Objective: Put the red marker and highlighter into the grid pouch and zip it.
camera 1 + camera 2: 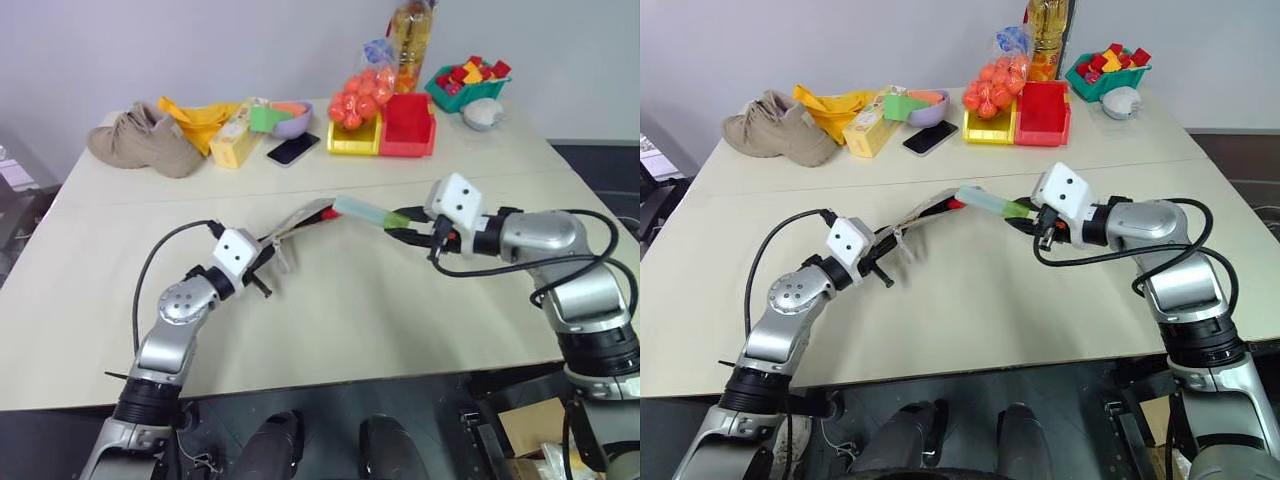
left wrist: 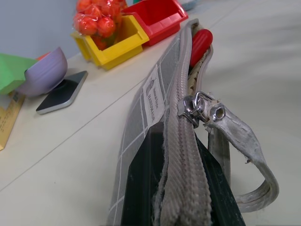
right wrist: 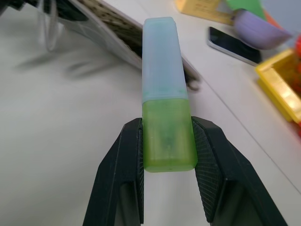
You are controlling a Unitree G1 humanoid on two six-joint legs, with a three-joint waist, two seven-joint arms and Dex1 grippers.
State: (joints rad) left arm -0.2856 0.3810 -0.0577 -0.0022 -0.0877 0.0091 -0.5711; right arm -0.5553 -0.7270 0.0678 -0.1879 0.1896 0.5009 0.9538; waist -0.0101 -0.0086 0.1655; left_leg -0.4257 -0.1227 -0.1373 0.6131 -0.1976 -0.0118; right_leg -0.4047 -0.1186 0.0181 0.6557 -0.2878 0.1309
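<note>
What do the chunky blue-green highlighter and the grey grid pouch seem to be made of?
Chunky blue-green highlighter: likely frosted translucent plastic; light passes through its pale barrel and green cap.
Grey grid pouch: apparently woven fabric; ribbed zipper tape, frayed pull strap, seemingly metal slider.

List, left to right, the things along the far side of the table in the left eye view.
Shoe → yellow cloth → yellow box → phone → yellow bin → red bin → green basket of blocks.
</note>
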